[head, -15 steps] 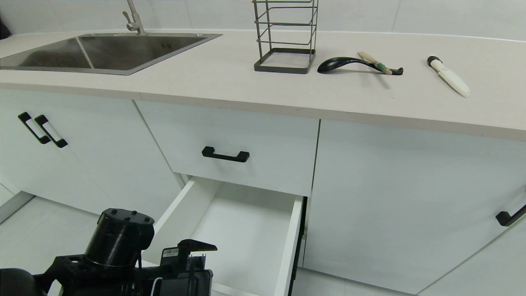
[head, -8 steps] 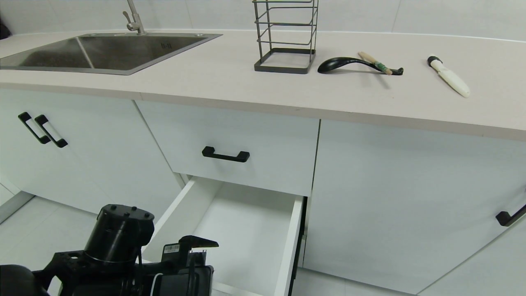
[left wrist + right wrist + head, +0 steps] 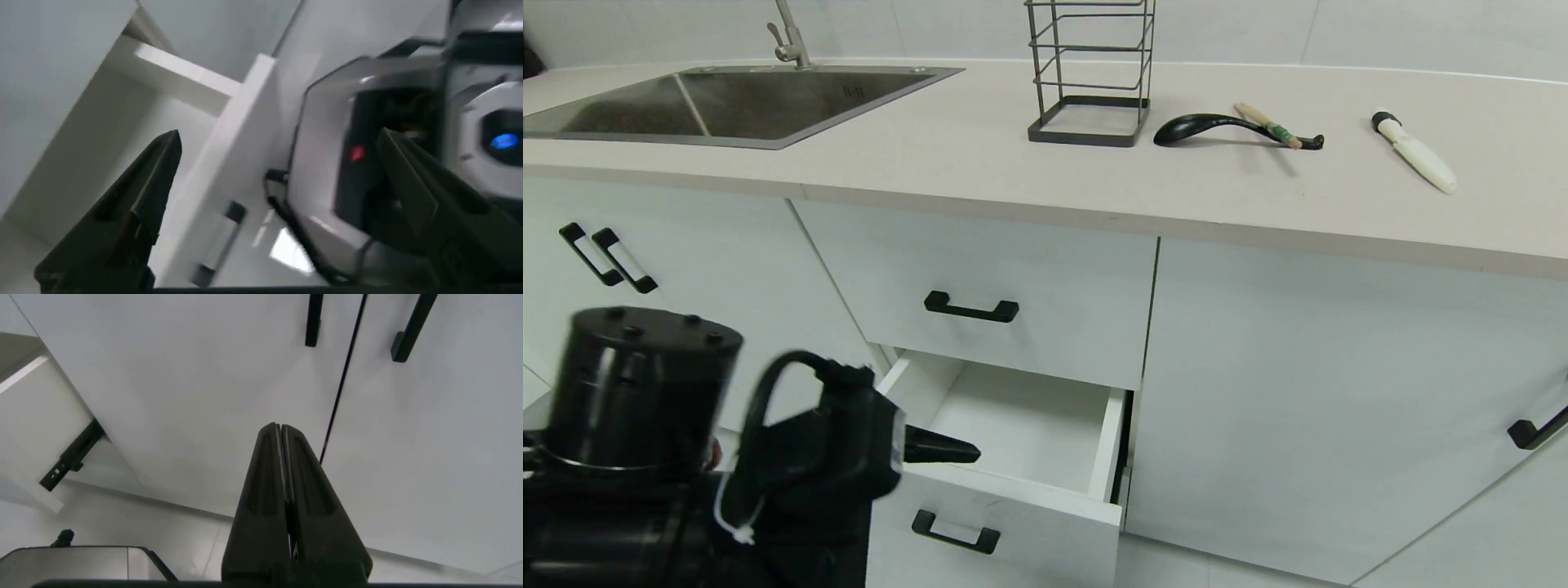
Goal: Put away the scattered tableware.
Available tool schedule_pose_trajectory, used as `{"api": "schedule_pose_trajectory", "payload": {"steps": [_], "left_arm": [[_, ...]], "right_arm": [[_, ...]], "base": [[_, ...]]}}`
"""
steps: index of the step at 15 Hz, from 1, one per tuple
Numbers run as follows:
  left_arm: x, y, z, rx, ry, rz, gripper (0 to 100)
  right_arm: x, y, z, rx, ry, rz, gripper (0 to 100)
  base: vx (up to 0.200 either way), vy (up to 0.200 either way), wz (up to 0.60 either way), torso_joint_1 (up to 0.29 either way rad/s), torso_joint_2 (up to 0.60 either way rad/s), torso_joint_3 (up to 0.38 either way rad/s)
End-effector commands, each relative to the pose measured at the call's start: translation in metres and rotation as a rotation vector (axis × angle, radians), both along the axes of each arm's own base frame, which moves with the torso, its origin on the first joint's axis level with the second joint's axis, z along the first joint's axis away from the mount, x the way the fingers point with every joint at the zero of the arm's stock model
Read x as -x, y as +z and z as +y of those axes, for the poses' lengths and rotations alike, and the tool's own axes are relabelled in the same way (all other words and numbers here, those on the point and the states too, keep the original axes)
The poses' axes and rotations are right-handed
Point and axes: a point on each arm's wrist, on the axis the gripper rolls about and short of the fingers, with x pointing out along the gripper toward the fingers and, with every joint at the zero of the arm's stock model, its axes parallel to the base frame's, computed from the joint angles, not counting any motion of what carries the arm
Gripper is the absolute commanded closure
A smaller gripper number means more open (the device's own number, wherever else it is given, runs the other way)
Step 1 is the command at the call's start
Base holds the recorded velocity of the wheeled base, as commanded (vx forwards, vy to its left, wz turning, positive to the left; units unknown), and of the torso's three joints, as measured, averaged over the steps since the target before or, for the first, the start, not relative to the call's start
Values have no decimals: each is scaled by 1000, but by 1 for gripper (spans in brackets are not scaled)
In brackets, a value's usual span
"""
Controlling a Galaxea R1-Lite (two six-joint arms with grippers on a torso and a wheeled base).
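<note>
With the left gripper [image 3: 274, 143] spread apart by the open drawer [image 3: 1013, 510] and the right gripper [image 3: 282, 429] pressed together, lift clear before reaching for the far ladle [image 3: 1201, 126].

no text, number or sign is legible. a small dark marking [image 3: 852, 91] stands on an inner wall of the steel sink [image 3: 768, 104], too small to read.
</note>
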Motion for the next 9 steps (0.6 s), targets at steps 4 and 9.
{"api": "schedule_pose_trajectory", "payload": {"steps": [4, 9], "left_arm": [[39, 49, 52, 488, 422, 319, 0], [-46, -31, 55, 304, 592, 206, 0]], "right_arm": [[0, 0, 0, 0, 0, 1, 100], [0, 0, 0, 0, 0, 1, 100]], "base": [[0, 0, 0, 0, 0, 0], [0, 0, 0, 0, 0, 0]]}}
